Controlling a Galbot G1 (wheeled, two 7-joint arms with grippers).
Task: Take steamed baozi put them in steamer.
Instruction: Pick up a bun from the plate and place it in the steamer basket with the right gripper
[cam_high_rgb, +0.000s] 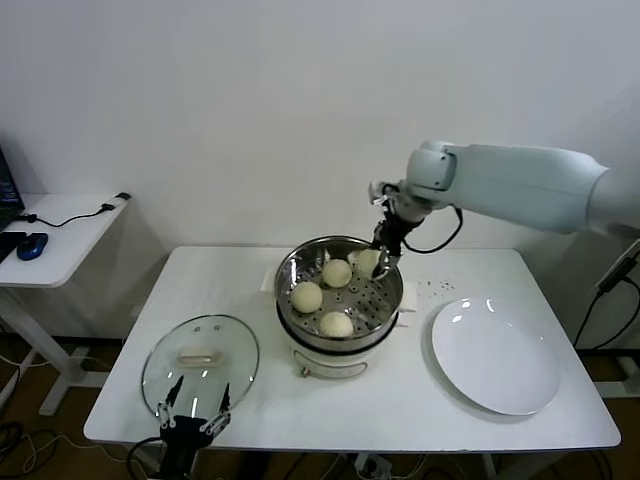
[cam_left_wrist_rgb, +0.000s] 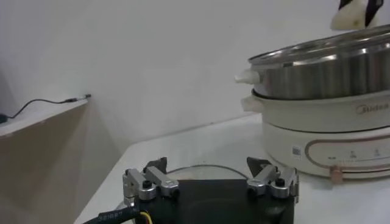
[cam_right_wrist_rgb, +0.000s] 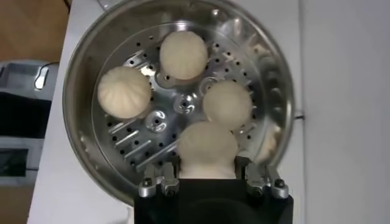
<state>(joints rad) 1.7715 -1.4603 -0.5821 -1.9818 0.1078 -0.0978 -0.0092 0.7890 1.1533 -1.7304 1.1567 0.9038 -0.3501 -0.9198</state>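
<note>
Left gripper (cam_left_wrist_rgb: 211, 181): low in the frame, fingers spread wide, nothing between them.
Steamer (cam_left_wrist_rgb: 323, 70): right of frame, steel basket on its white cooker base.
Baozi (cam_left_wrist_rgb: 347, 18): upper right corner, above the basket rim, dark fingers around it.
Table (cam_left_wrist_rgb: 213, 146): white surface across the lower middle.
Side desk (cam_left_wrist_rgb: 36, 115): far left, cable on top.

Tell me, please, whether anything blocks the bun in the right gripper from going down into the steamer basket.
Nothing visible does. The right gripper holds the fourth bun above the steamer, whose lid lies aside on the table. Three buns already sit inside, one close beside the held bun.
</note>
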